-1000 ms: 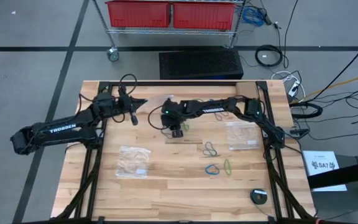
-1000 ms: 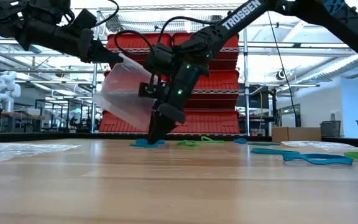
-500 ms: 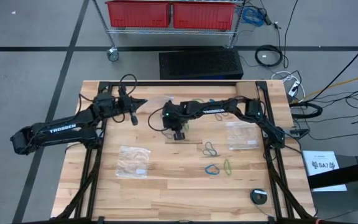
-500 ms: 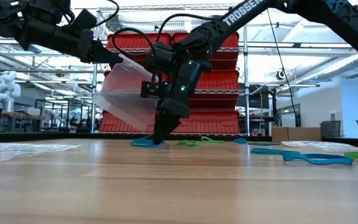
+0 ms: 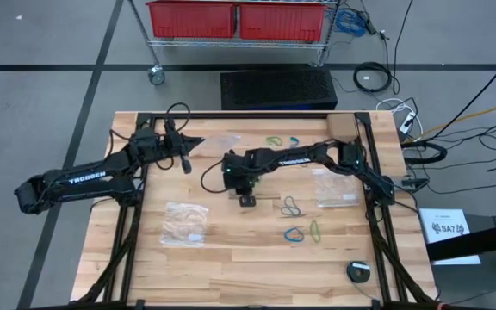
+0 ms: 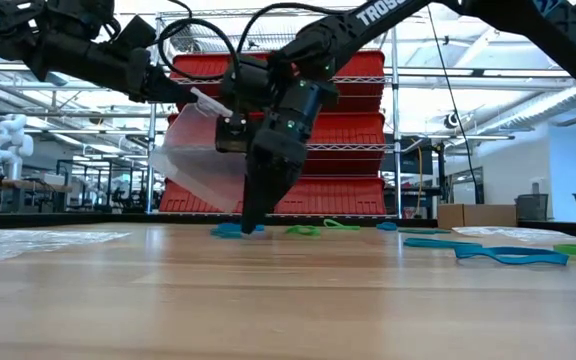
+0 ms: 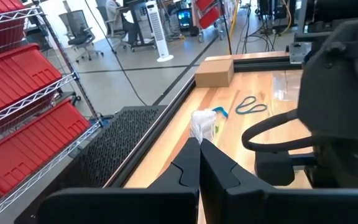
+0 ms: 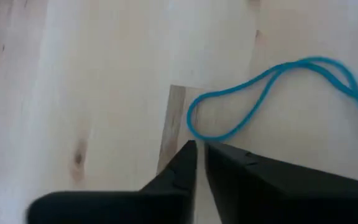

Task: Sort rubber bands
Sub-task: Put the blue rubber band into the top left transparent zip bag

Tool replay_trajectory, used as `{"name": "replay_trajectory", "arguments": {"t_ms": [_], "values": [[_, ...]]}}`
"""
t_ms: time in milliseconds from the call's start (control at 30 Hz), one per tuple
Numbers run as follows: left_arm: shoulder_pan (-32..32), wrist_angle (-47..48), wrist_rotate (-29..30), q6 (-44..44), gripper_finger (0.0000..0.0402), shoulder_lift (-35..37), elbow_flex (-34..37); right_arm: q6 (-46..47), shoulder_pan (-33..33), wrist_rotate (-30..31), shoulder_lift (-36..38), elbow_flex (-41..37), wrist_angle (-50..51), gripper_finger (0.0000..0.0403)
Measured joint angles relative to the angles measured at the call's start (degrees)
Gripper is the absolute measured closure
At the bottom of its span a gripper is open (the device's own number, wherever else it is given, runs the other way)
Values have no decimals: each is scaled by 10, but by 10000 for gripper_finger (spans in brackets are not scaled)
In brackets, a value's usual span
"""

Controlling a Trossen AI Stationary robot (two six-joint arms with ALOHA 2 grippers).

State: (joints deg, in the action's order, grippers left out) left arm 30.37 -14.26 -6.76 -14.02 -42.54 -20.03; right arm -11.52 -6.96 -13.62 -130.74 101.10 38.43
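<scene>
Two black arms (image 5: 76, 179); white "TROSSEN" lettering; looping black cables.
</scene>
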Motion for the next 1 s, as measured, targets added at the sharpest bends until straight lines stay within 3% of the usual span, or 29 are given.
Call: {"name": "replay_trajectory", "arguments": {"t_ms": [333,533,733,1000], "values": [[0,3,0,0,402,0,0,42,2,39,0,18,-58,207],[0,3,0,1,402,0,0,57,5,130,-4,15,-109,141],[0,3,0,1,402,0,0,40,2,148,-24,16,-130,120],[0,4,0,1,402,0,0,31,-10,135,-55,19,-114,138]]}}
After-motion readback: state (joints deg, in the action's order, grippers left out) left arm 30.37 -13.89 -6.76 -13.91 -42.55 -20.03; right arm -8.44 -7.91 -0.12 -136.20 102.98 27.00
